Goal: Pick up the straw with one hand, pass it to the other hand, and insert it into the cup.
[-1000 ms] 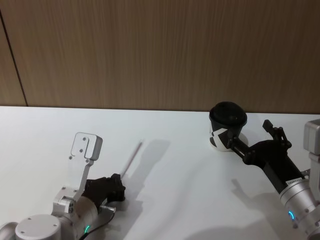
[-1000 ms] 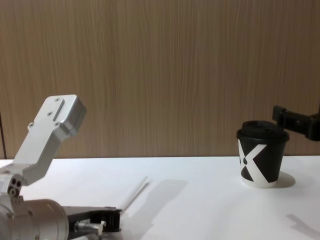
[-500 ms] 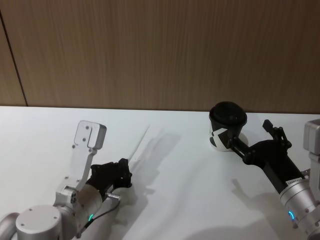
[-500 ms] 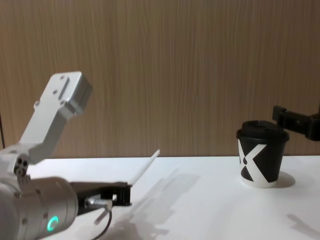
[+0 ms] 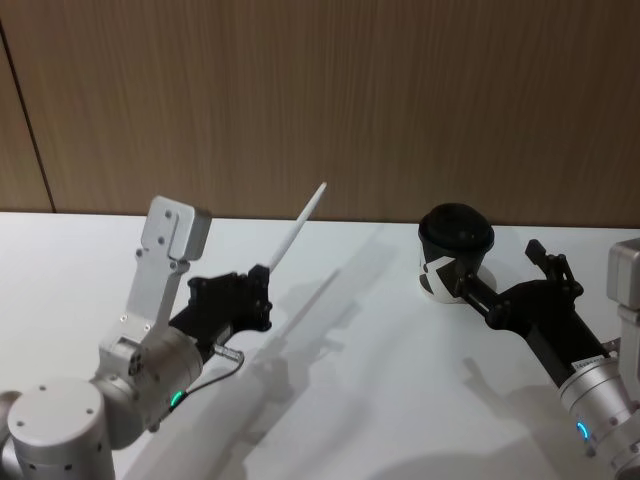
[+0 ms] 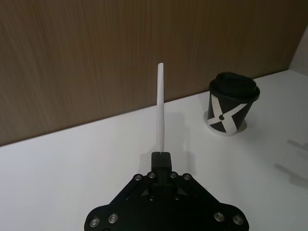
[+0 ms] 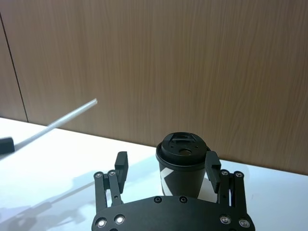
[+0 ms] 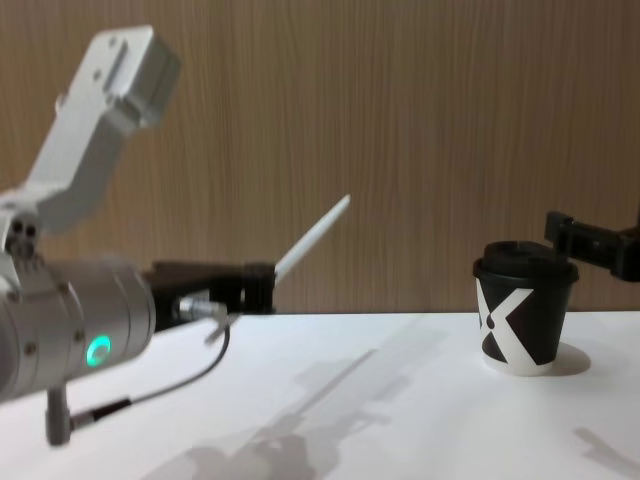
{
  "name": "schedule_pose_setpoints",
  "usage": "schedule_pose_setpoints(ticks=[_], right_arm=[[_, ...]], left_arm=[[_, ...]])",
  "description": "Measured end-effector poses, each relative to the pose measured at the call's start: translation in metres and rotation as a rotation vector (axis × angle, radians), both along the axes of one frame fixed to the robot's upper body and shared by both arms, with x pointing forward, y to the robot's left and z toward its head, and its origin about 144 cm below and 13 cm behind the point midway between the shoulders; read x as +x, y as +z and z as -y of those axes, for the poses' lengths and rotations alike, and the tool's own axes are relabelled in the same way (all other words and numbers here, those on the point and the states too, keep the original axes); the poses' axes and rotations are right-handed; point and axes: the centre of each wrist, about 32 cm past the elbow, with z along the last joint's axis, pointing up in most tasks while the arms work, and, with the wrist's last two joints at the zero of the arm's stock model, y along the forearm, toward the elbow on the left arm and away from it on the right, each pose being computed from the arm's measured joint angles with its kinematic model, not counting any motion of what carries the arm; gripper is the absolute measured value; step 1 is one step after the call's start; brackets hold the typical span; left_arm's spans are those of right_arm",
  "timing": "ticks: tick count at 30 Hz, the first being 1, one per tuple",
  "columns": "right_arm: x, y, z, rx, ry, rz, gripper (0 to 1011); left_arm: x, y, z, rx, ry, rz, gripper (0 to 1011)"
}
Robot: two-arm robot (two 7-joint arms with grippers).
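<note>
Left claw [image 5: 262,272] is clamped on the straw [image 5: 297,228] at its lower end, held up clear of the counter [image 5: 360,400]. The straw is tilted, free tip pointing up toward the wood wall [image 5: 300,90], well apart from the cup [image 5: 455,245]. The cup stands upright on the counter at right, lid on. Right claw [image 5: 500,268] has fingers apart, gripping nothing, hanging just beside the cup on its near-right side.

Straw [image 5: 296,226] lifted off the table [image 5: 380,380]
The left gripper [image 5: 262,282], clamped on its lower end, has risen from the tabletop, and the straw now slants upward in the air.
</note>
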Motion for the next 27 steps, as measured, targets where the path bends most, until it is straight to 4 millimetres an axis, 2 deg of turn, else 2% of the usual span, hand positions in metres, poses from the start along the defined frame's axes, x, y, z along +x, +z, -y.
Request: schedule_pose_setpoints(ticks=[13, 27], right_arm=[[0.0, 0.0, 0.0, 0.0, 0.0, 0.0, 1001], [0.0, 0.0, 0.0, 0.0, 0.0, 0.0, 1001]], left_arm=[[0.014, 0.032, 0.0, -0.007, -0.125, 0.185, 0], [0.033, 0.05, 0.01, -0.009, -0.252, 0.322, 0]])
